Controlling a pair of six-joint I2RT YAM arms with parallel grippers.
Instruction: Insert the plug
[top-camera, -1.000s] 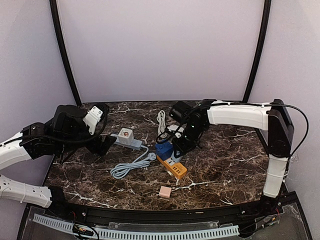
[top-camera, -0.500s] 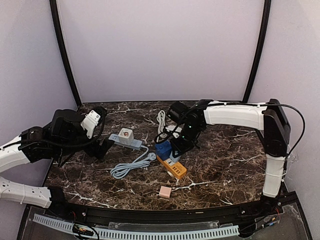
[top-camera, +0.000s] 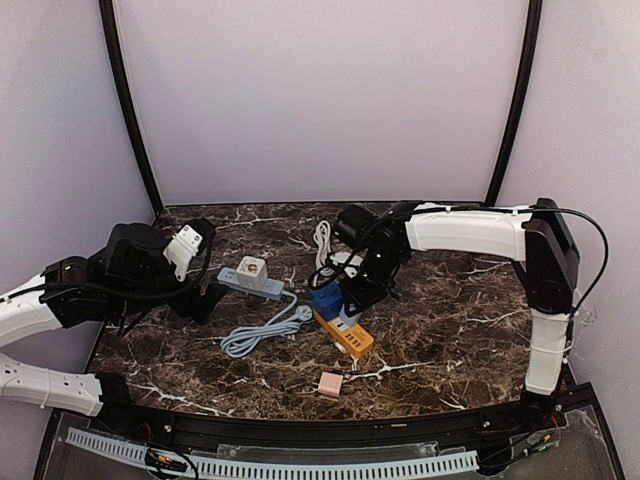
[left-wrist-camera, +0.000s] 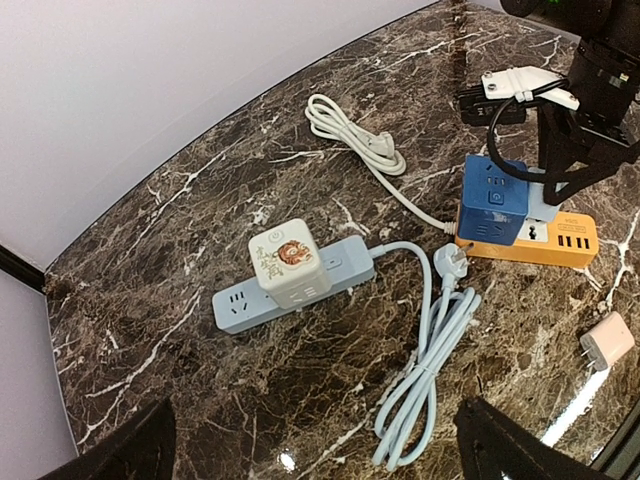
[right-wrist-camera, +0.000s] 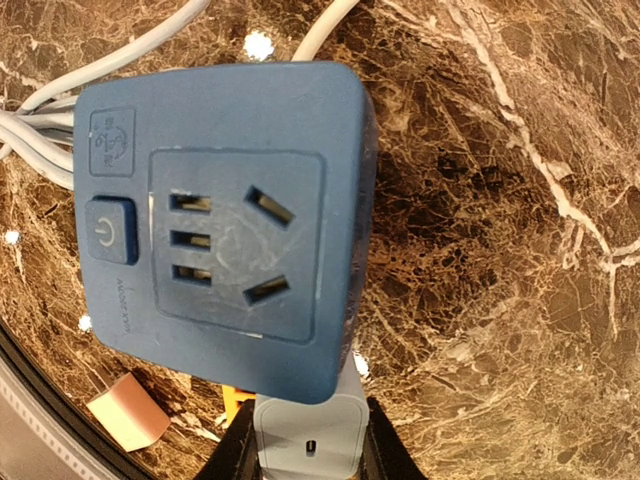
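Observation:
A light grey plug (right-wrist-camera: 308, 440) is pinched between the black fingers (right-wrist-camera: 228, 455) of my right gripper (right-wrist-camera: 305, 462), which is shut on it. The plug's front end meets the side of a blue cube socket (right-wrist-camera: 225, 220), which sits on an orange power strip (top-camera: 348, 335). Its prongs are hidden. From above, the right gripper (top-camera: 352, 297) hangs just right of the blue cube (top-camera: 325, 298). In the left wrist view the plug (left-wrist-camera: 541, 205) shows beside the cube (left-wrist-camera: 492, 200). My left gripper (top-camera: 205, 295) is open and empty at the table's left.
A grey power strip (left-wrist-camera: 290, 290) carries a white cube adapter (left-wrist-camera: 288, 262), and its coiled cable (left-wrist-camera: 425, 385) lies in front. A white cable (left-wrist-camera: 350, 130) lies at the back. A pink charger (top-camera: 330, 384) rests near the front edge.
The right gripper with the plug has hardly moved. The left arm has dipped a little.

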